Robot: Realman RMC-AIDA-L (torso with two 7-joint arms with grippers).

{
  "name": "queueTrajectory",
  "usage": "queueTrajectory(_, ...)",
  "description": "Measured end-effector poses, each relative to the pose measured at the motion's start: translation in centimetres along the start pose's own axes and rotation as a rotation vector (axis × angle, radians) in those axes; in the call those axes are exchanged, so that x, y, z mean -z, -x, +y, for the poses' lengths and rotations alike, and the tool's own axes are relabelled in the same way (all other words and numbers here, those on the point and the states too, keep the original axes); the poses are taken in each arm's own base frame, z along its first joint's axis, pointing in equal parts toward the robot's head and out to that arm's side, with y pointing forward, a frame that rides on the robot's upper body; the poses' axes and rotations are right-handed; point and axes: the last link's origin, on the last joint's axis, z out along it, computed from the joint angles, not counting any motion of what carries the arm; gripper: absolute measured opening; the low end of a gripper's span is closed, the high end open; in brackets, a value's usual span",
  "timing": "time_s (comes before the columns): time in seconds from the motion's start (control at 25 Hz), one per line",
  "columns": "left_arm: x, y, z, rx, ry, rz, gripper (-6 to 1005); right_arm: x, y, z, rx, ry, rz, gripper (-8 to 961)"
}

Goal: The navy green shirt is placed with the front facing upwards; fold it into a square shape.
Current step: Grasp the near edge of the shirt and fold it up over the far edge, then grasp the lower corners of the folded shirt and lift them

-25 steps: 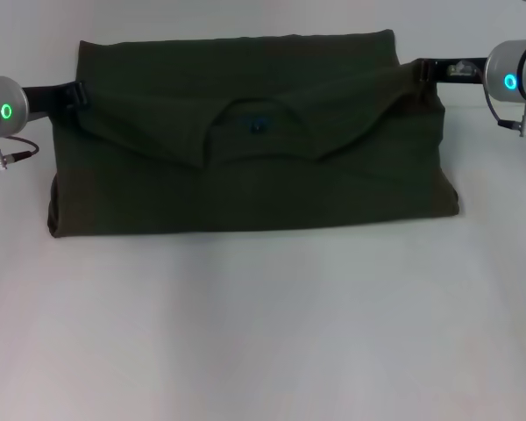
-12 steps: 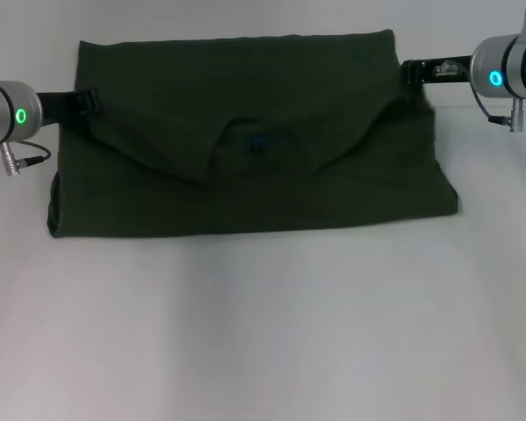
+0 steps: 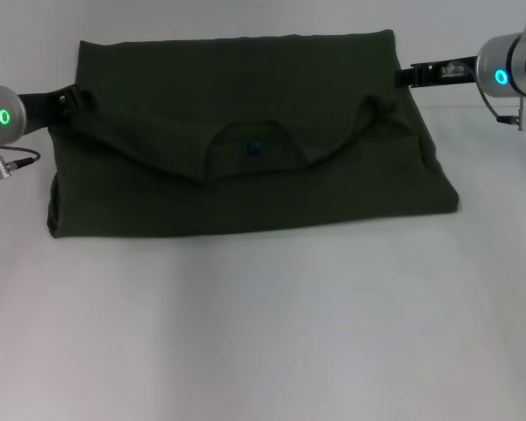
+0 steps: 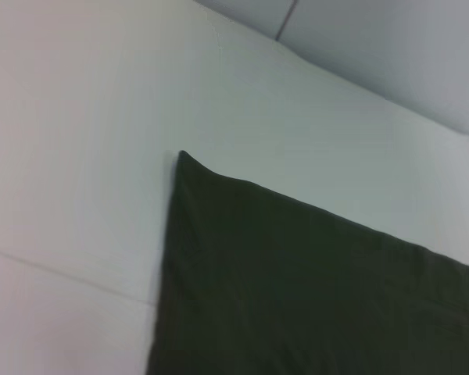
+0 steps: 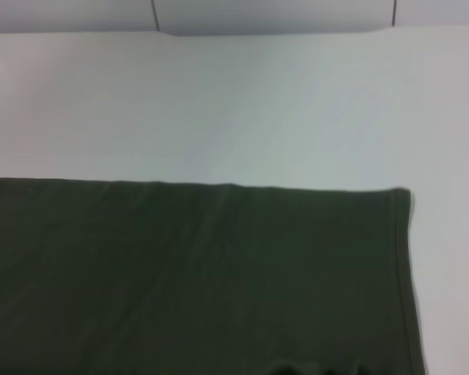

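The navy green shirt point(image 3: 245, 140) lies across the far half of the white surface point(image 3: 263, 333), already doubled over on itself: the collar point(image 3: 254, 145) with its dark blue label shows in the middle of a top layer that sags in a shallow curve between two raised corners, while the plain lower layer reaches back to a straight far edge. No chest print is visible. The near edge is slightly uneven, with the left end bunched.

The left hand point(image 3: 70, 98) meets the cloth at the raised left corner, and the right hand point(image 3: 405, 75) sits at the upper right edge of the shirt. The right one is opening to let go of the fabric, but the left one's fingers are too dark against the cloth to read, so I cannot tell whether it is pinching or letting go. The wrist views show only flat green cloth and bare surface.

The step in hand looks like a lengthwise fold, with the shoulder edge carried across the body. The release is already under way at the right hand, with the top layer still sagging and not laid flat.
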Motion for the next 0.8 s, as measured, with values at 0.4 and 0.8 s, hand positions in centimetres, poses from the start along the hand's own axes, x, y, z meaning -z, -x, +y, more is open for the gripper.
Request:
queueTrajectory(0.4, 3.8, 1.2, -3.4, 0.164, 0.162, 0.08, 679, 3.7, -5.4, -3.2, -0.277, 0.248, -0.037, 651)
queueTrajectory(0.8, 6.1, 5.6, -6.8, 0.175, 0.257, 0.028, 705, 8.8, -12.2, -5.4, -0.446, 0.519, -0.123, 676)
